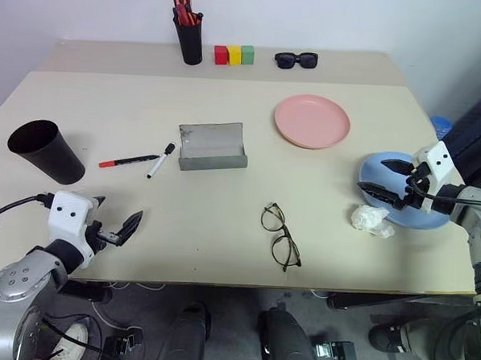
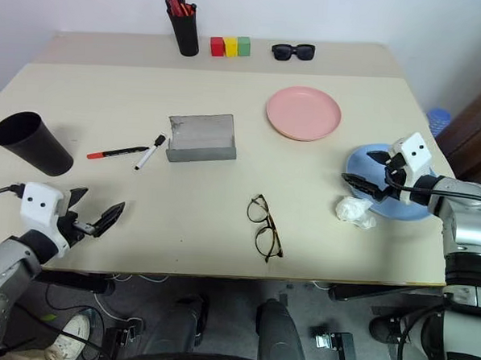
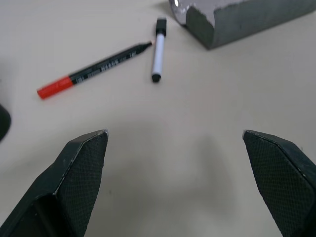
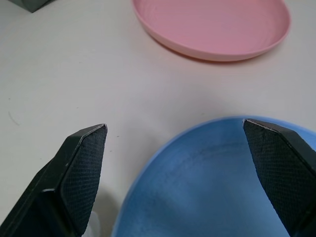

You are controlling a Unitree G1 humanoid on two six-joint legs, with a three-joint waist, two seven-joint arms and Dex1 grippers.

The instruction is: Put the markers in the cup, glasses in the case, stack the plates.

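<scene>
**A:** Left wrist view first: where do the markers sit against the left end effector (image 3: 175, 182)?

**B:** Both lie on the tabletop (image 1: 223, 211) ahead of its fingers, which are spread wide with nothing between them. The red-capped marker (image 3: 94, 69) and the white marker (image 3: 158, 49) nearly meet at their tips, just beside the grey case (image 1: 212, 146).

**A:** And the cup?

**B:** The black cup (image 1: 47, 150) stands off to the left of the markers, near the left end effector. I cannot see anything in it. The case stands open; whether it is empty I cannot tell.

**A:** The right side?

**B:** The right end effector (image 1: 386, 178) hovers over the left part of the blue plate (image 4: 212, 182), fingers wide apart, gripping nothing. The pink plate (image 1: 312, 121) lies beyond it, apart. A crumpled white scrap (image 1: 371, 220) rests beside the blue plate.

**A:** The glasses?

**B:** The glasses (image 1: 280, 235) lie folded near the front edge, between the two end effectors and well apart from both.
</scene>
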